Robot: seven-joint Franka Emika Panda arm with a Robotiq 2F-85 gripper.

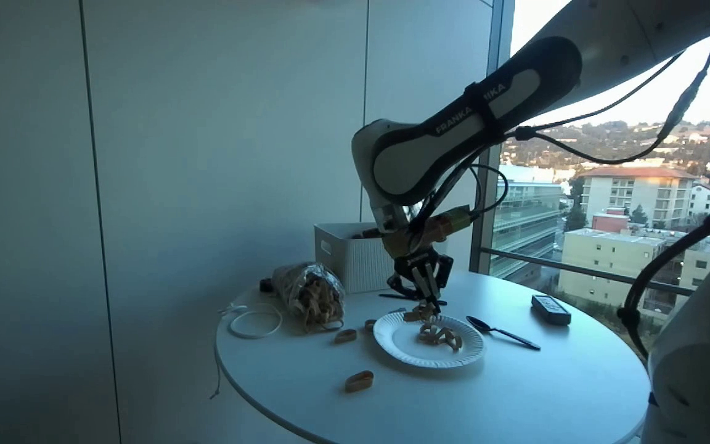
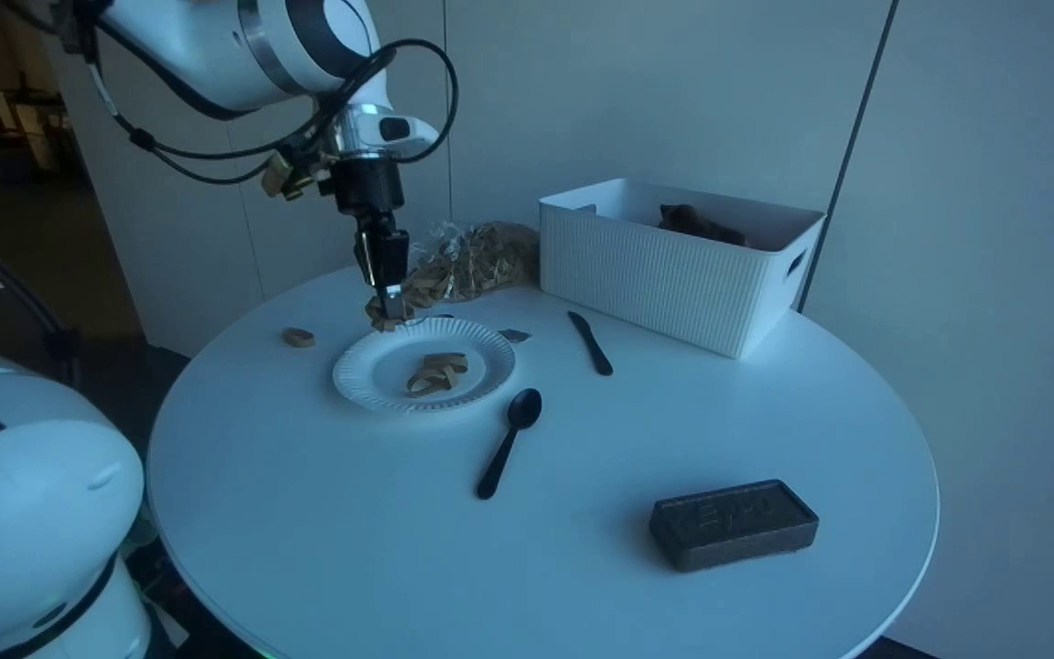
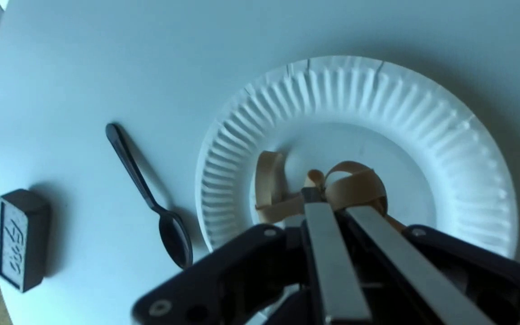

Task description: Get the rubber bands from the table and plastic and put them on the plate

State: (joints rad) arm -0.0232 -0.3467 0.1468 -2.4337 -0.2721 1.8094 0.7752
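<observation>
Your gripper [image 3: 332,203] (wrist view, lower centre) grasps a rubber band [image 1: 415,314] over the plate [image 3: 472,180]; loose bands [image 3: 266,180] lie on it, stray bands [image 1: 360,383] on the desk [image 1: 515,401], lower centre in an exterior view.

rubber bands [image 3: 267,178]: tan | plate [image 3: 467,189]: white, fluted | bin [image 2: 660,279]: white, ribbed | spoon [image 3: 173,232]: black | tool [image 3: 336,207]: black, grey

"FRANKA" and "…IKA" on the arm [image 1: 453,132], "Expo" on the dark block [image 2: 734,525]
</observation>
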